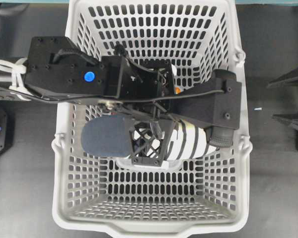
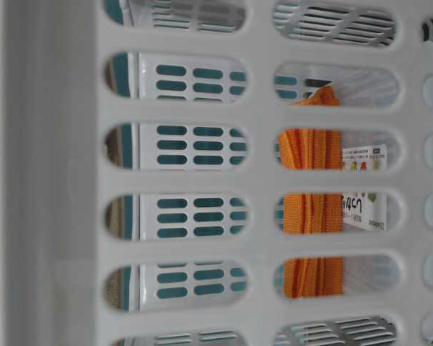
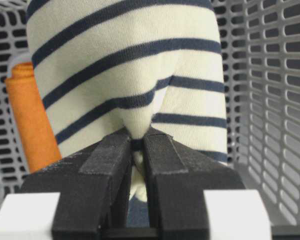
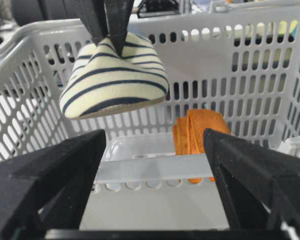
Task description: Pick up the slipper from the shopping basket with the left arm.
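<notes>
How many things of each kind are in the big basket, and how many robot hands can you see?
Striped slipper: 1
Folded orange cloth: 1
Clear packet with a printed label: 1
Shopping basket: 1
Robot grippers: 2, the left gripper pinching the slipper, the right gripper open
Total: 6

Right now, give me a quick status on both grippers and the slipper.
Left gripper shut on slipper, pinching its striped upper. Slipper hanging above shopping basket floor. Right gripper open, outside the basket. Orange cloth below, not in the way.
</notes>
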Action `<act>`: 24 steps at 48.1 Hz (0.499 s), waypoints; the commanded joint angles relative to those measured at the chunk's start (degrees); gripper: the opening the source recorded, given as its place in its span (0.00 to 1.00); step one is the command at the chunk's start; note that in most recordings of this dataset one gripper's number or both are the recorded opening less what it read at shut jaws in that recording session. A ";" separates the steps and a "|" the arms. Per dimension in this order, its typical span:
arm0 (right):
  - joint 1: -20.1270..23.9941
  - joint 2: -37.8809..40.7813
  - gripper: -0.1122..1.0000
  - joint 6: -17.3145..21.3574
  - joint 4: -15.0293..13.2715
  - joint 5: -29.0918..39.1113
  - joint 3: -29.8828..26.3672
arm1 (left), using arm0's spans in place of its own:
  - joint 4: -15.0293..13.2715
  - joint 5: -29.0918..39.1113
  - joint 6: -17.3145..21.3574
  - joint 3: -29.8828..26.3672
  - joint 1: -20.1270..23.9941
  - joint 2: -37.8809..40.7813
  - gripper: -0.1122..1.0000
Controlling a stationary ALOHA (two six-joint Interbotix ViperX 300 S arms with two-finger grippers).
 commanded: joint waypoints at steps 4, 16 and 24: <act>0.09 0.35 0.78 -0.09 0.26 -0.35 -0.44 | 0.26 -0.26 0.09 -1.23 0.26 -1.05 0.15; 0.18 0.35 0.78 -0.09 0.26 -0.26 -0.44 | 0.26 -0.26 0.18 -1.32 0.35 -0.79 0.15; 0.18 0.18 0.78 -0.09 0.26 -0.26 -0.53 | 0.26 -0.26 0.18 -1.32 0.44 -0.70 0.15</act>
